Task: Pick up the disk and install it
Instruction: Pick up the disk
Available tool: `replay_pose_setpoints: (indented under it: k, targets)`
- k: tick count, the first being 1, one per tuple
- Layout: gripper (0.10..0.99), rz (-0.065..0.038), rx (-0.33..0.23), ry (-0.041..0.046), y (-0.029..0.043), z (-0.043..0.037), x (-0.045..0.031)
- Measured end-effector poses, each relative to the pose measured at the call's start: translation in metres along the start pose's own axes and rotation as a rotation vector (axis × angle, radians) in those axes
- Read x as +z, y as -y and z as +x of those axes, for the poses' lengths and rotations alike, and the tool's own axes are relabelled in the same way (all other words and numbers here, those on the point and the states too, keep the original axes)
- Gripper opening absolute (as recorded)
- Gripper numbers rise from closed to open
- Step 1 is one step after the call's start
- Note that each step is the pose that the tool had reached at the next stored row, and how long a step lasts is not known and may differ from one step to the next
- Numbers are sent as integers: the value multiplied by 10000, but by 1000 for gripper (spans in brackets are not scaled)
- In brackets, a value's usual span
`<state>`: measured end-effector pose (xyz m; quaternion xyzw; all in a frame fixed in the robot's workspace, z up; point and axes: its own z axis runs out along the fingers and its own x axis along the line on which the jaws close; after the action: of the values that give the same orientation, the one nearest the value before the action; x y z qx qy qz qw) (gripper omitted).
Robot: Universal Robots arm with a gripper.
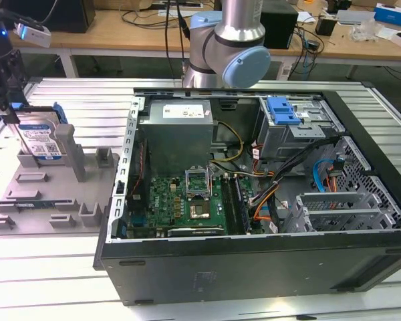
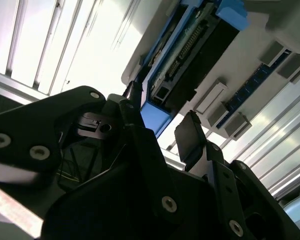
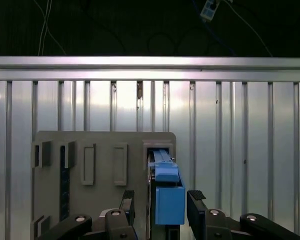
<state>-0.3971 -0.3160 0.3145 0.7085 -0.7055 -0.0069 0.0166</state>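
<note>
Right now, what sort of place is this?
Probably a robotics lab set up for computer assembly: a robot arm, an open desktop computer case, and the disk standing in a grey fixture tray.

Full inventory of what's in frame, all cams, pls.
disk: 1, silver with blue carrier bracket, standing on edge in the fixture plate, exterior view's left
fixture plate: 1, grey, on the table beside the case
upright post: 1, grey, on the plate next to the disk
computer case: 1, black, open, mid-table
motherboard: 1, green, inside the case
power supply: 1, grey, inside the case
latch: 1, blue, on a silver cage inside the case
table: 1, silver, slatted
arm: 1, silver and light blue, behind the case
gripper: 1, black, open, straddling the disk's bracket
</note>
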Motion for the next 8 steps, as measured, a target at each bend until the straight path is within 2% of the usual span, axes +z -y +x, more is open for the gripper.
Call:
replay_pose_setpoints:
  k: [4, 8]
  targets:
    - [541, -1, 1, 0, -2, 1, 41]
    - [541, 2, 2, 1, -20, 0, 51]
